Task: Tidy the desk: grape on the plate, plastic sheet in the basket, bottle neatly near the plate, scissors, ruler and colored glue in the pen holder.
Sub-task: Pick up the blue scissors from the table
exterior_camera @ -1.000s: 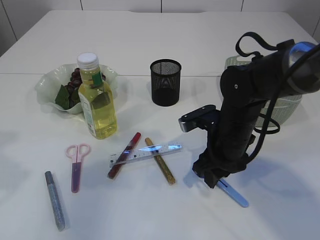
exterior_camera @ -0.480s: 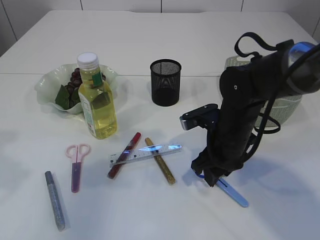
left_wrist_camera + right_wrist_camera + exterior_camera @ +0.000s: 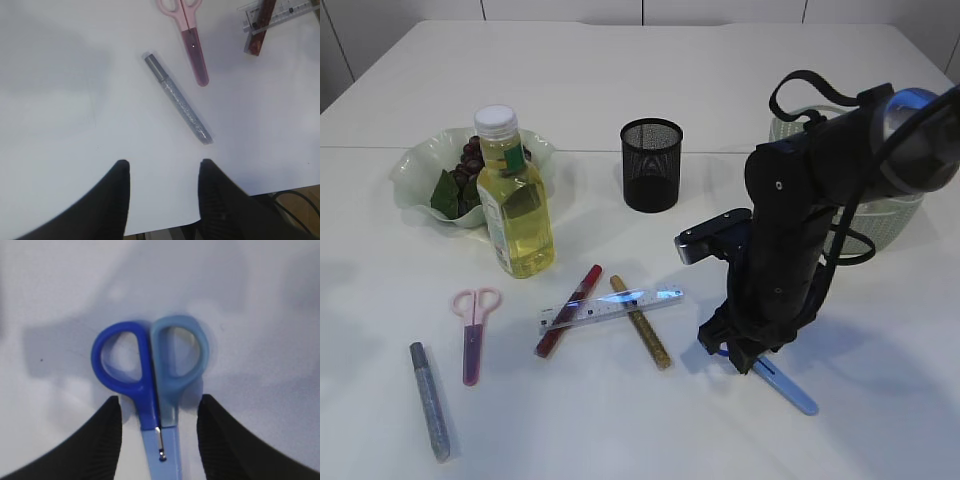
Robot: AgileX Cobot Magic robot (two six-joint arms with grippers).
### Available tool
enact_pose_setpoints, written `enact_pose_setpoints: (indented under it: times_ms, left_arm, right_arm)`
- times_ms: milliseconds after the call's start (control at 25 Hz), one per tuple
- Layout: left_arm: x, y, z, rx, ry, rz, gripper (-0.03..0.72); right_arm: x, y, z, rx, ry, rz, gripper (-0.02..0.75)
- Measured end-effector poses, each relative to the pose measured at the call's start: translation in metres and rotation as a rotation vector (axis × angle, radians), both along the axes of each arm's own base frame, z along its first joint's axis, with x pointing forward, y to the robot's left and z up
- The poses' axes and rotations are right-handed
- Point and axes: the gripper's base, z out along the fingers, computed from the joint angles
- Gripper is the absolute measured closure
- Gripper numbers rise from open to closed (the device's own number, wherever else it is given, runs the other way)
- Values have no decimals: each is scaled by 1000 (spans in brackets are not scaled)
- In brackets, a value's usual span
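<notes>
Between open right gripper (image 3: 159, 412) fingers: blue scissors (image 3: 150, 365).

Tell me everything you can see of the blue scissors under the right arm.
The blue scissors lie flat on the white table, closed. One handle loop is dark blue, the other light blue, both plastic-looking; a pale blue sheath covers the blades. The right gripper straddles them just below the loops, jaws open on either side, no clear contact visible.
</notes>
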Motion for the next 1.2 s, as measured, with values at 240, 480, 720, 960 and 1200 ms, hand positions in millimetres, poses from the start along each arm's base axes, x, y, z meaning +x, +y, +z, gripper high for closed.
enact_pose_setpoints:
  times_ms: [240, 480, 720, 960, 1200]
  left_arm:
    - [0, 0, 0, 0, 0, 0, 358]
    - [0, 0, 0, -3, 0, 1, 358]
    - [0, -1, 0, -9, 1, 2, 358]
    - [0, -1, 0, -11, 1, 2, 363]
    - [0, -1, 0, -11, 1, 2, 365]
  right_arm:
    - [0, 0, 0, 0, 0, 0, 342]
    - [0, 0, 0, 1, -2, 0, 342]
    - [1, 0, 0, 5, -10, 0, 342]
    - [1, 1, -4, 3, -6, 0, 342]
    - [1, 1, -5, 1, -2, 0, 343]
